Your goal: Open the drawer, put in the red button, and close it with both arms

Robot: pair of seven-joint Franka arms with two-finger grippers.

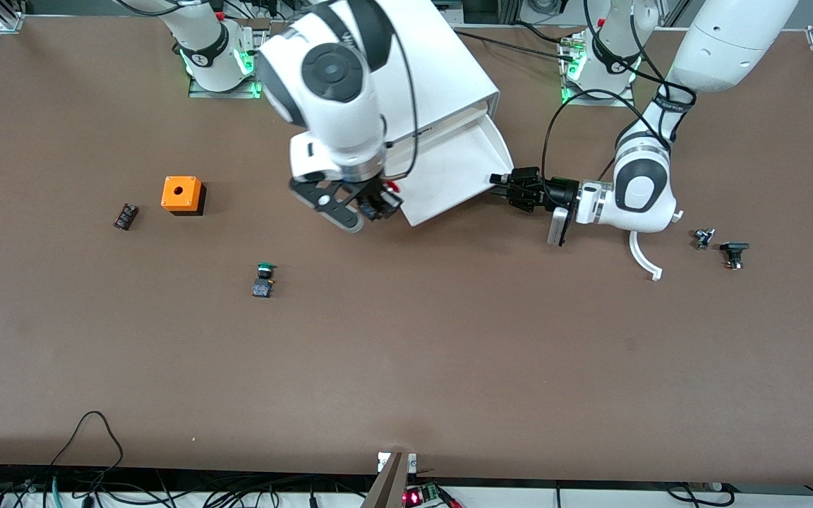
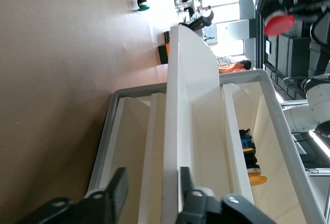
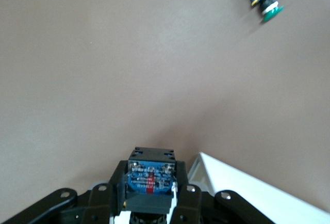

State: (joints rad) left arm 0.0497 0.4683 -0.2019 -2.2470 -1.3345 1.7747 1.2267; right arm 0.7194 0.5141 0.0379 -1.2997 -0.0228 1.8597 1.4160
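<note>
The drawer (image 1: 457, 164) stands pulled out of the white cabinet (image 1: 442, 63), and its tray shows white and shallow. My left gripper (image 1: 499, 180) is at the drawer's cream front (image 2: 175, 131). It is open, its fingers astride the front's lip; one finger (image 2: 188, 189) is against the lip and the other stands apart. My right gripper (image 1: 374, 204) hangs over the table beside the drawer's corner (image 3: 247, 188). It is shut on the red button (image 1: 392, 187). The button's blue-and-black body (image 3: 149, 178) sits between the fingers, and its red cap (image 2: 279, 24) shows in the left wrist view.
A green-capped button (image 1: 263, 278) lies nearer the front camera. An orange box (image 1: 182, 194) and a small dark part (image 1: 125, 216) lie toward the right arm's end. Two small black parts (image 1: 704, 238) (image 1: 734, 252) and a white curved piece (image 1: 643, 259) lie toward the left arm's end. An orange-capped button (image 2: 250, 158) lies in a drawer.
</note>
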